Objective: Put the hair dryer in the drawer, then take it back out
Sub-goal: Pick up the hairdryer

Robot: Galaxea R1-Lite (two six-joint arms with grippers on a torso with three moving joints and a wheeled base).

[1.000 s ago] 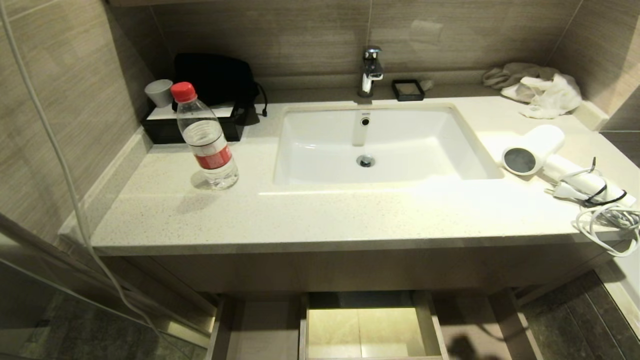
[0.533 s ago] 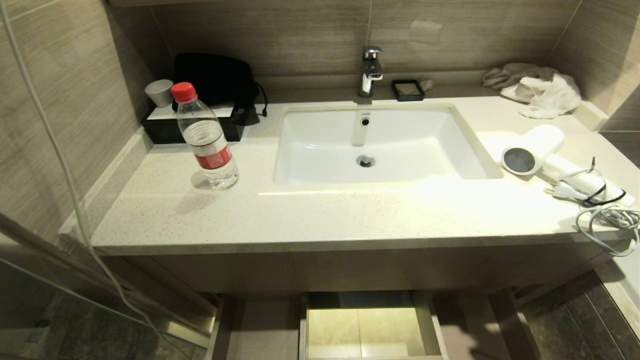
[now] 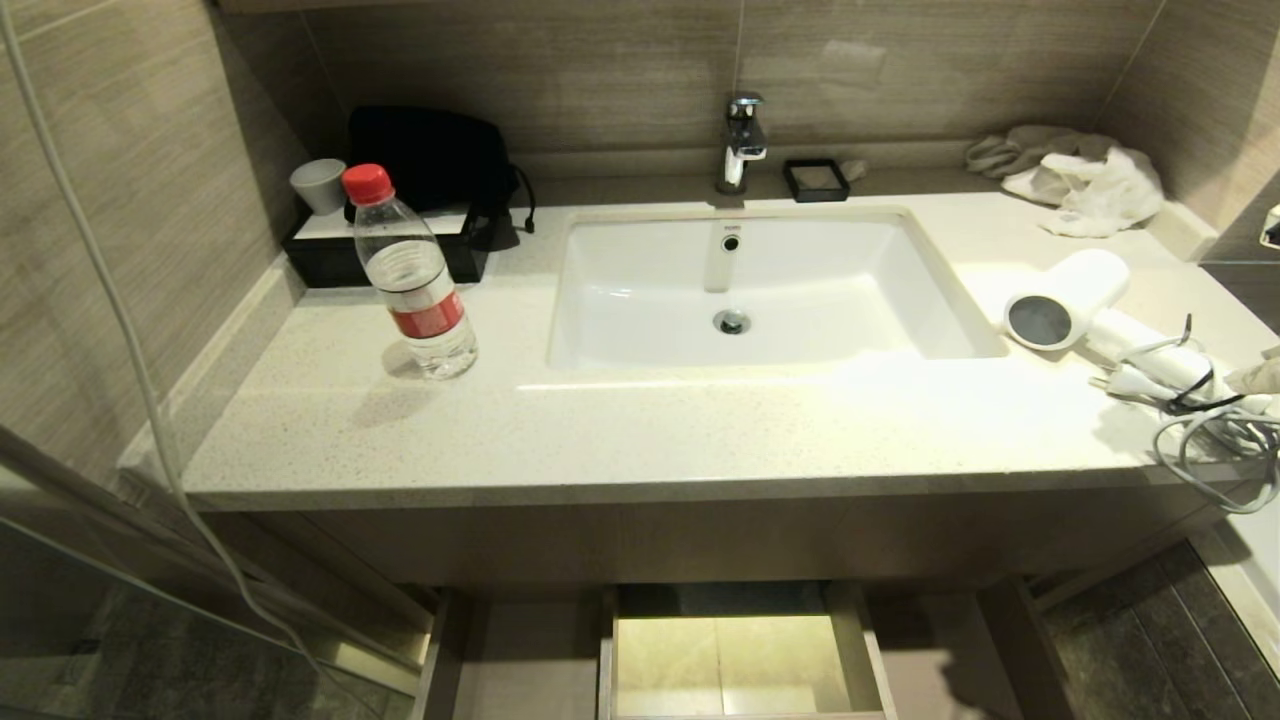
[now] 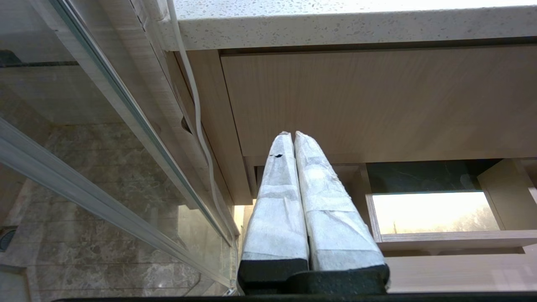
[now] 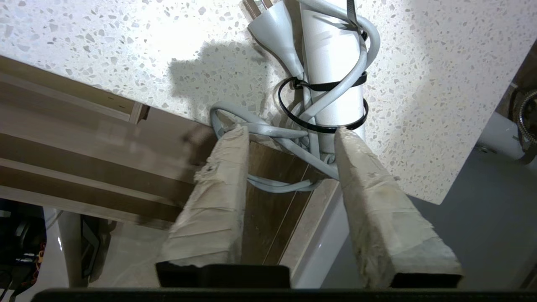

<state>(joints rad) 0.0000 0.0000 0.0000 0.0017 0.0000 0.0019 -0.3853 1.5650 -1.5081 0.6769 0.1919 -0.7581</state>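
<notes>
Bringing my right hand (image 5: 289,147) in at the desk's (image 3: 600,430) right edge, fingers now spread and empty around the hair dryer's (image 3: 1065,298) handle and cord, I judge pickup next; drawer (image 3: 740,650) open below, left hand (image 4: 291,138) pressed together.

drawer (image 3: 740,650): front cut by frame edge | hair dryer (image 3: 1065,300): cord runs off right edge

Right end effector (image 5: 289,138) at the scene's far right, near edge of the surface, fingers (image 5: 218,184) spread apart, nothing between them, only a tip showing in head view (image 3: 1262,376). Left end effector (image 4: 290,135) parked low on the left, fingers pressed together.
</notes>
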